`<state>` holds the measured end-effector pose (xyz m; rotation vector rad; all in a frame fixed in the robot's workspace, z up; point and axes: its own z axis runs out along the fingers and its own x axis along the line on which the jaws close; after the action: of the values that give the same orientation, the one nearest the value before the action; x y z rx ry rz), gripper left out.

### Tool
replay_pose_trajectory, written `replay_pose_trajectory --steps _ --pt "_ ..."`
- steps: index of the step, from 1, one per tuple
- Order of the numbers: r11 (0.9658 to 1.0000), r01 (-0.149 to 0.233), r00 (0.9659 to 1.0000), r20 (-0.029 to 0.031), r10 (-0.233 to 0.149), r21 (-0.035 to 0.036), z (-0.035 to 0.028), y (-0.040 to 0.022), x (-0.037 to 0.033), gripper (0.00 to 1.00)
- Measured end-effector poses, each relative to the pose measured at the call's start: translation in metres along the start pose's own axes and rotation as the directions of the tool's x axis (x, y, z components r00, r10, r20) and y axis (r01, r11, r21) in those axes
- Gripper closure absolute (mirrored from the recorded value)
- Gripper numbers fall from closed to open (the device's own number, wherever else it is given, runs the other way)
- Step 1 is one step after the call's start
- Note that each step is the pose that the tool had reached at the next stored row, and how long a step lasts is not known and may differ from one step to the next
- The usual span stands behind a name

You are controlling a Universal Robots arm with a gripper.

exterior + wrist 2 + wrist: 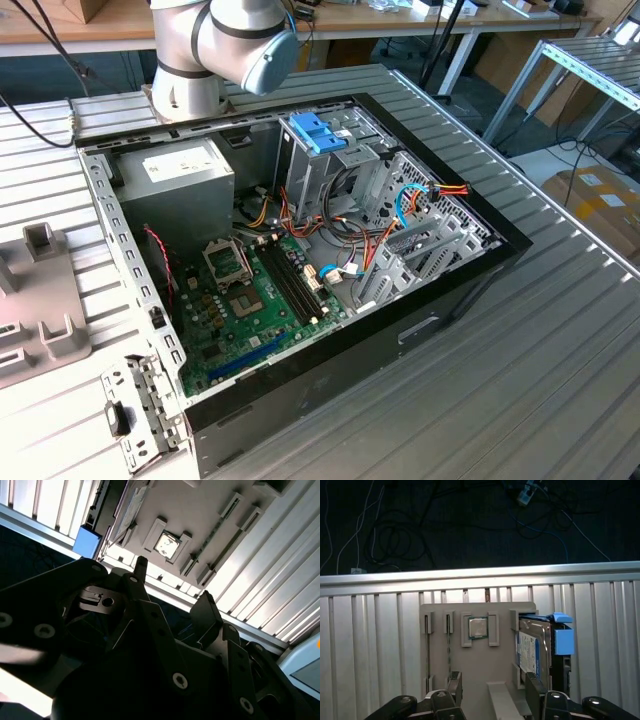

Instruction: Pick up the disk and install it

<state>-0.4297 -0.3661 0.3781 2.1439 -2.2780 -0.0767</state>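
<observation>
Here the disk [536, 650] stands edgewise, tab [563, 641] away from the spread-apart end effector [495, 692].

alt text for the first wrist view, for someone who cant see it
The disk, in its light-blue carrier, stands on edge in a slot of a beige holder plate on a ribbed metal table, with a processor chip seated in a neighbouring slot. The open pincer hovers over the plate; cables lie on the dark floor beyond.

disk [535, 650] end behind gripper [493, 680], arm [215, 50] cropped
</observation>
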Motion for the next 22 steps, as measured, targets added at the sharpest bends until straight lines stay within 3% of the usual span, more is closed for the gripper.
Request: replay_pose_trajectory --steps 22 --pt "1.0 0.0 1.0 0.0 0.0 -0.0001 0.0048 0.0003 -0.0082 0.38"
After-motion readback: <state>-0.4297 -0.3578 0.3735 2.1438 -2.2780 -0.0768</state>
